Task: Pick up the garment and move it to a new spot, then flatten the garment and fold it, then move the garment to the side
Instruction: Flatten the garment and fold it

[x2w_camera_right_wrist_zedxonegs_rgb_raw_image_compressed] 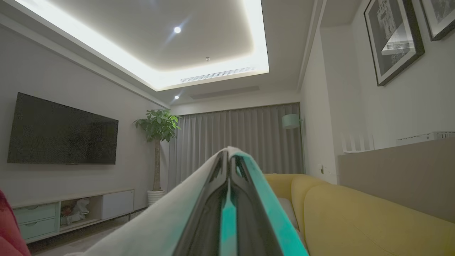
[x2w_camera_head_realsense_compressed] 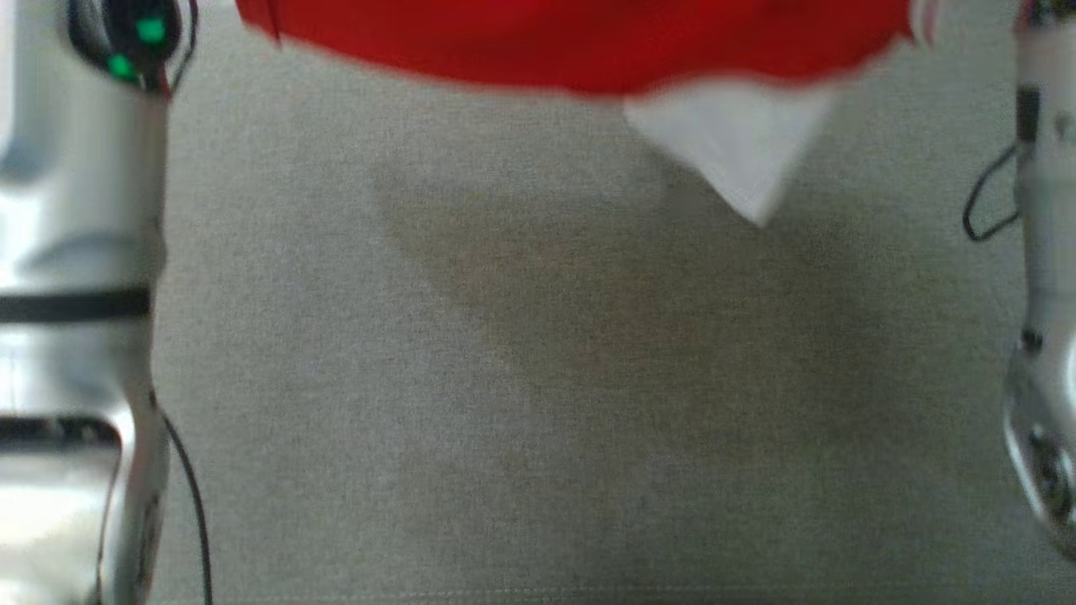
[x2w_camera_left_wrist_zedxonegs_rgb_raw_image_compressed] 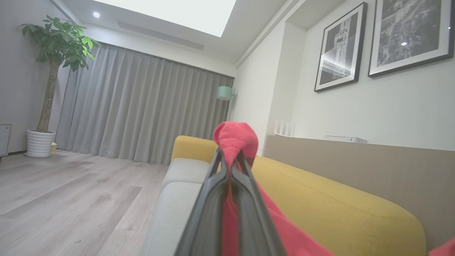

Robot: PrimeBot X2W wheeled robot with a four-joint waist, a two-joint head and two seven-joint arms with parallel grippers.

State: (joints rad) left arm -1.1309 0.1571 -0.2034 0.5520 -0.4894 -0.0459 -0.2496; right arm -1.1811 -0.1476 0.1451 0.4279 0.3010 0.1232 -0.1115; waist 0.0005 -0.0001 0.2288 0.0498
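A yellow sofa [x2w_camera_left_wrist_zedxonegs_rgb_raw_image_compressed: 337, 206], potted plant [x2w_camera_left_wrist_zedxonegs_rgb_raw_image_compressed: 58, 42], grey curtain [x2w_camera_left_wrist_zedxonegs_rgb_raw_image_compressed: 142, 110] and framed pictures [x2w_camera_left_wrist_zedxonegs_rgb_raw_image_compressed: 341, 48].

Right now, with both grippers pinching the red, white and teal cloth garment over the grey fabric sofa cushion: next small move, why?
Probably lower the pair together, keeping the spread. The left gripper is shut on red cloth, the right gripper on white-and-teal cloth; the red, white and teal garment hangs stretched above the grey fabric sofa cushion, shadow beneath, not laid down.
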